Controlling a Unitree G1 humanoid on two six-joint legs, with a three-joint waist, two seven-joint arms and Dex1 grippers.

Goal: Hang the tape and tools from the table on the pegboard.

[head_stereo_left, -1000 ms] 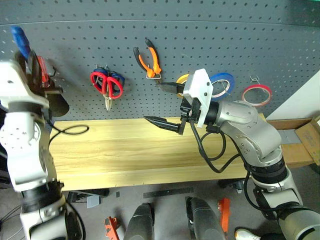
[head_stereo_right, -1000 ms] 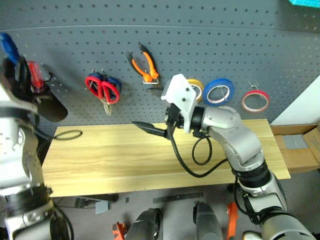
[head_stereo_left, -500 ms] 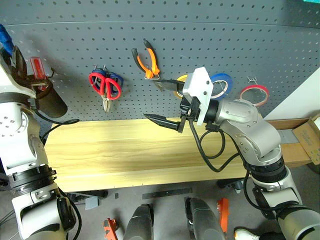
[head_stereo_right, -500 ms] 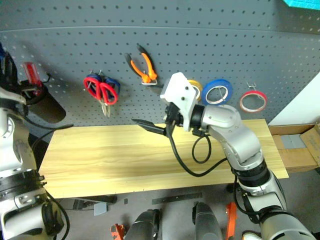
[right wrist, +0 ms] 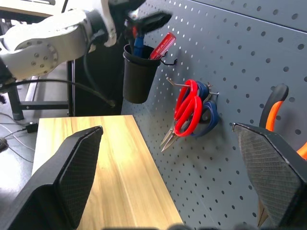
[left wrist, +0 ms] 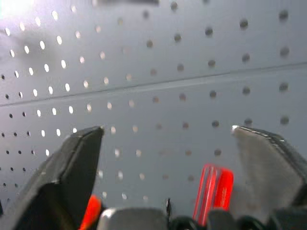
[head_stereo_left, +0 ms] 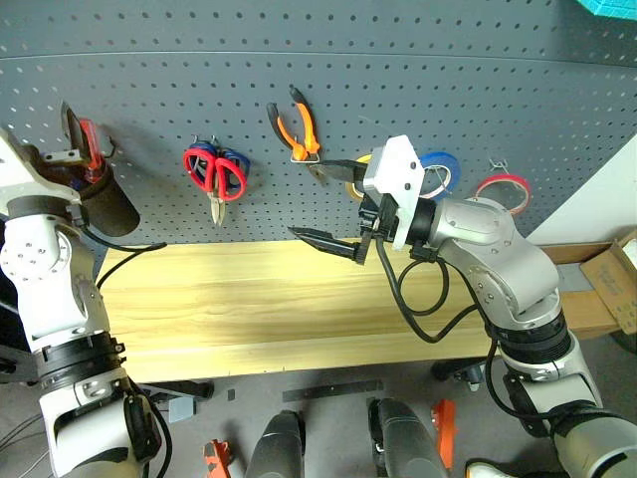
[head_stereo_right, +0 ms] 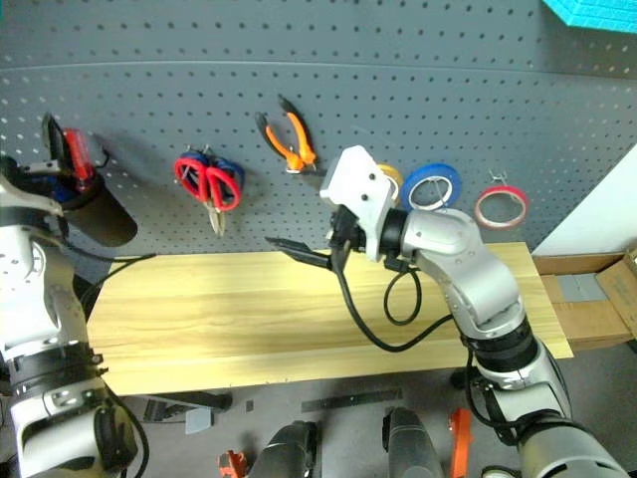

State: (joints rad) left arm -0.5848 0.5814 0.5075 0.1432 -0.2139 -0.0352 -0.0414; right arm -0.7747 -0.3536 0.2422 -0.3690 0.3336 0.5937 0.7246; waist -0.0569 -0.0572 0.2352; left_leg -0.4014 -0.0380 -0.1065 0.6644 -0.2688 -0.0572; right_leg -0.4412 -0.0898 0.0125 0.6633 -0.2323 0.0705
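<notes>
My left fingers (left wrist: 168, 158), a second earlier pinched on the blue-handled screwdriver (right wrist: 137, 44), stood spread above the black cup (head_stereo_left: 105, 204) on the pegboard (head_stereo_left: 398, 100); screwdriver stowed in cup. Right fingers (head_stereo_left: 320, 204) spread, idle. Surface (head_stereo_left: 249, 309) bare: hanging likely complete.

My left gripper (head_stereo_left: 75, 139) sits spread right above the black cup (right wrist: 137, 72) hooked on the pegboard (head_stereo_left: 448, 60), with the red-handled screwdriver (right wrist: 160, 46) poking out between me and the panel. A cable (head_stereo_left: 129, 249) loops in the air there. My right gripper (head_stereo_left: 333, 204) hangs wide open over mid-table, crowding the pliers (head_stereo_left: 302, 124) and the yellow roll (head_stereo_left: 360, 159). The tabletop below both is open for a pass.
</notes>
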